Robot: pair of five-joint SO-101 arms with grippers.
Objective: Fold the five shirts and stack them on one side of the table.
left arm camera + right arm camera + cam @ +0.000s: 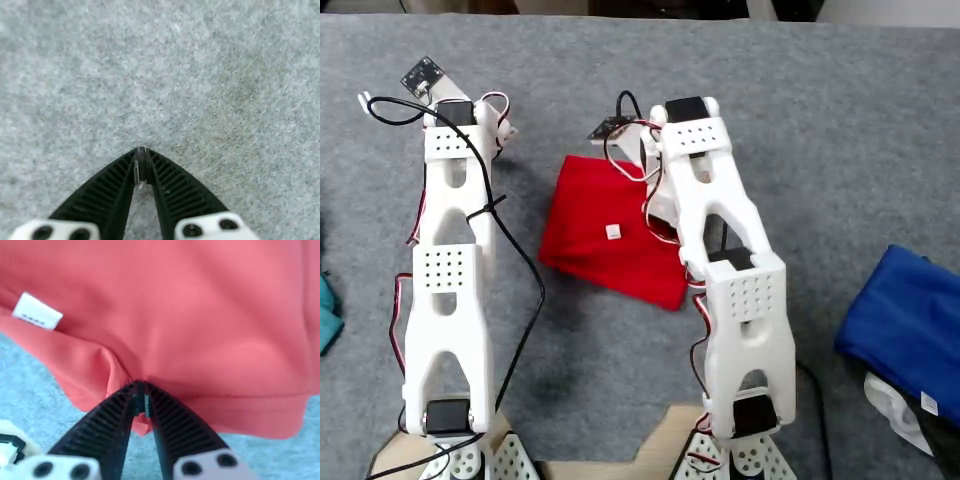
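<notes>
A red shirt (605,235) lies folded on the grey table (820,130) between the two arms, a small white label (37,312) on its top. My right gripper (140,387) is shut on the red shirt (190,315), pinching a puckered fold near its edge. The right arm (720,210) reaches over the shirt's right side. My left gripper (140,152) is shut with nothing in it, low over bare grey table (200,75). The left arm (450,200) stands left of the shirt, apart from it.
A blue shirt (910,325) lies at the table's right edge with a white cloth (895,400) sticking out beneath it. A bit of teal cloth (328,310) shows at the left edge. Black cables (520,260) run along the left arm.
</notes>
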